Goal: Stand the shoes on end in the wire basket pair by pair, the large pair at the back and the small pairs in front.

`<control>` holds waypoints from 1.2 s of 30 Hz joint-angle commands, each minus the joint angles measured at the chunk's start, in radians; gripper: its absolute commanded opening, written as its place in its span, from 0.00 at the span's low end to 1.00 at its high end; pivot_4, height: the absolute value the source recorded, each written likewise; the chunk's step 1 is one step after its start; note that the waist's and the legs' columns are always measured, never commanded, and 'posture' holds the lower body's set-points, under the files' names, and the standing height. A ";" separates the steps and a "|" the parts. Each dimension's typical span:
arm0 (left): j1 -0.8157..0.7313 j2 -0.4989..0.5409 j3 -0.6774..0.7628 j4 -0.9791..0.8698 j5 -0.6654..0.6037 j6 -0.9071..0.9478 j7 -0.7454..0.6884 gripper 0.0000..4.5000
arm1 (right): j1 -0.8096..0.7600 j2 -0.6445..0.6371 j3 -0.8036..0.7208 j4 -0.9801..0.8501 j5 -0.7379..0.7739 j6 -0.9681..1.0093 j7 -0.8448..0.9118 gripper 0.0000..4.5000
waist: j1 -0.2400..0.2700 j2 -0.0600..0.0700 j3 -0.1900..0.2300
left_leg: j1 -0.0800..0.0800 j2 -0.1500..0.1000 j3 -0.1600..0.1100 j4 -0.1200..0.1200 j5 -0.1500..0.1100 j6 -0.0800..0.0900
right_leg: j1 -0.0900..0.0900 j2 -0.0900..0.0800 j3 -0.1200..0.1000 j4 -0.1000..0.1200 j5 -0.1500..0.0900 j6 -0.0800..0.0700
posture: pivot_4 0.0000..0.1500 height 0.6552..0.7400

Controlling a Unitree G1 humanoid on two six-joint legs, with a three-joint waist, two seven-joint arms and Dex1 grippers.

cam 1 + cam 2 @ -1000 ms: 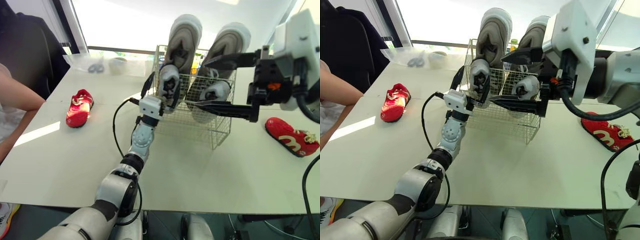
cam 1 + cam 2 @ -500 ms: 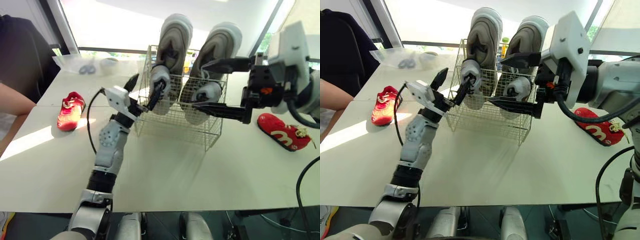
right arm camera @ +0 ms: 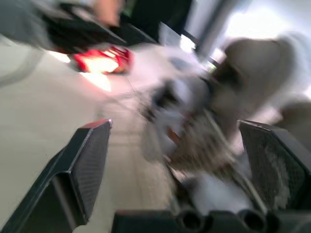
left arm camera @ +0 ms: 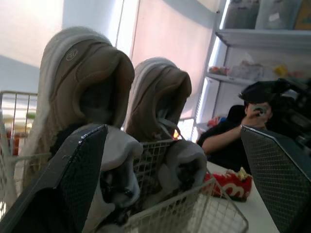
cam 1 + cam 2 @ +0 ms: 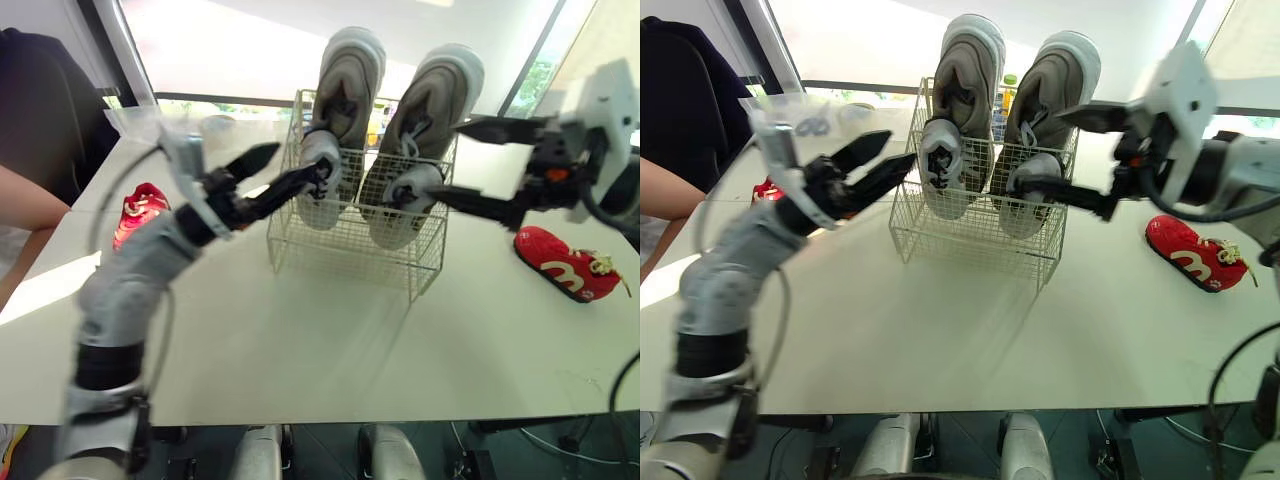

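The wire basket [image 5: 350, 235] stands mid-table. Two large grey shoes [image 5: 347, 75] [image 5: 442, 88] stand on end at its back. Two small grey-white shoes [image 5: 318, 180] [image 5: 400, 200] stand in front of them. My left gripper [image 5: 295, 163] is open, just left of the basket, its lower tip near the left small shoe. My right gripper [image 5: 435, 158] is open at the basket's right side, its lower finger by the right small shoe. One small red shoe [image 5: 140, 203] lies at the left, partly behind my left arm. Another red shoe [image 5: 572, 266] lies at the right.
A person's arm [image 5: 30, 205] rests at the table's left edge, with dark clothing behind. A clear plastic bag [image 5: 815, 115] lies at the back left. In the left wrist view a seated person [image 4: 235, 141] shows beyond the red shoe [image 4: 228, 183].
My left arm has swung to the left and its gripper has risen a little. My right gripper has drawn away to the right. Both stay open.
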 commanded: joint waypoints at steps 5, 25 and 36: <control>-0.035 0.152 0.046 0.012 -0.122 0.188 -0.133 0.99 | 0.211 -0.029 -0.175 0.314 -0.228 -0.135 -0.039 1.00 | 0.017 0.000 0.000 | 0.001 -0.001 0.003 0.000 -0.001 -0.002 | 0.002 0.000 0.002 -0.001 0.000 0.000 | 1.00 1.00; 0.090 0.145 0.025 -0.136 -0.048 0.182 -0.196 0.99 | -0.037 -0.028 0.106 1.336 -0.547 -0.503 0.165 1.00 | -0.008 0.006 0.004 | 0.001 -0.001 0.006 -0.002 0.002 -0.002 | 0.001 0.001 0.002 0.001 0.000 0.001 | 1.00 1.00; 0.129 0.147 0.017 -0.177 0.011 0.147 -0.176 0.99 | -0.161 0.014 0.183 1.553 -0.649 -0.572 0.181 1.00 | -0.010 0.006 0.005 | 0.002 -0.001 0.006 -0.002 0.002 -0.004 | 0.001 0.001 0.002 0.001 0.000 0.001 | 1.00 1.00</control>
